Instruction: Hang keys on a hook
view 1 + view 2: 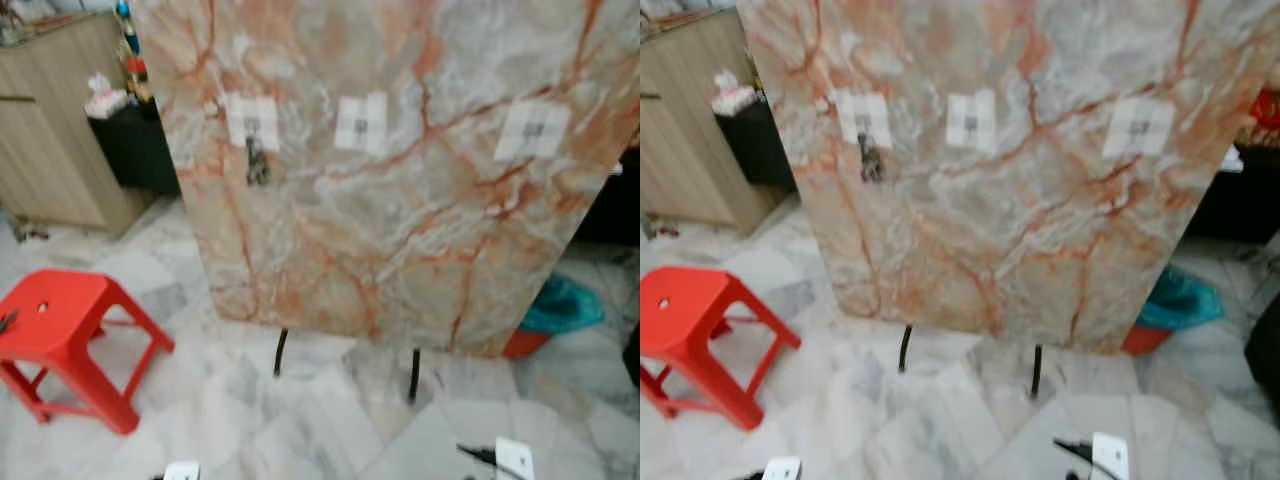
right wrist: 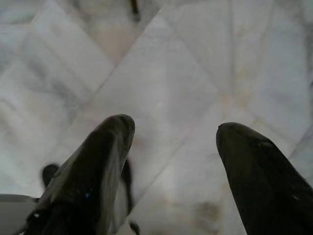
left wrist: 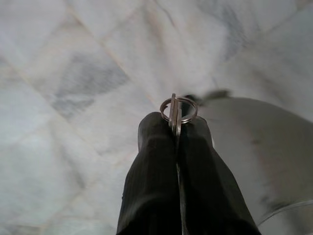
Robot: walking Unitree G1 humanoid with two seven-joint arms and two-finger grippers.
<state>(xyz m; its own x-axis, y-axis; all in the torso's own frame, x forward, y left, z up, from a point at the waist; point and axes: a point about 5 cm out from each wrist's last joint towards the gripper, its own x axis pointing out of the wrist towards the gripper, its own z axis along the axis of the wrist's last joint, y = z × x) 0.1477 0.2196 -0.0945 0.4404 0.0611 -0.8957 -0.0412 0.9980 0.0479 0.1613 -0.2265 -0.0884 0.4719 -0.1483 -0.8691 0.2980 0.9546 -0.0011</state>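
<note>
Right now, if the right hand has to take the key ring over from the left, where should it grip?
Probably the ring's free loop, which sticks out past the left hand. Its fingers pinch the key edge-on, so come from beyond the fingertips, pinching across the loop.

Glossy marble board (image 1: 400,200), metal key ring (image 3: 179,109), plastic stool (image 1: 60,320).

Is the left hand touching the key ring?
Touching. In the left wrist view, the left hand is shut on the key ring, pinching it between its fingertips.
</note>
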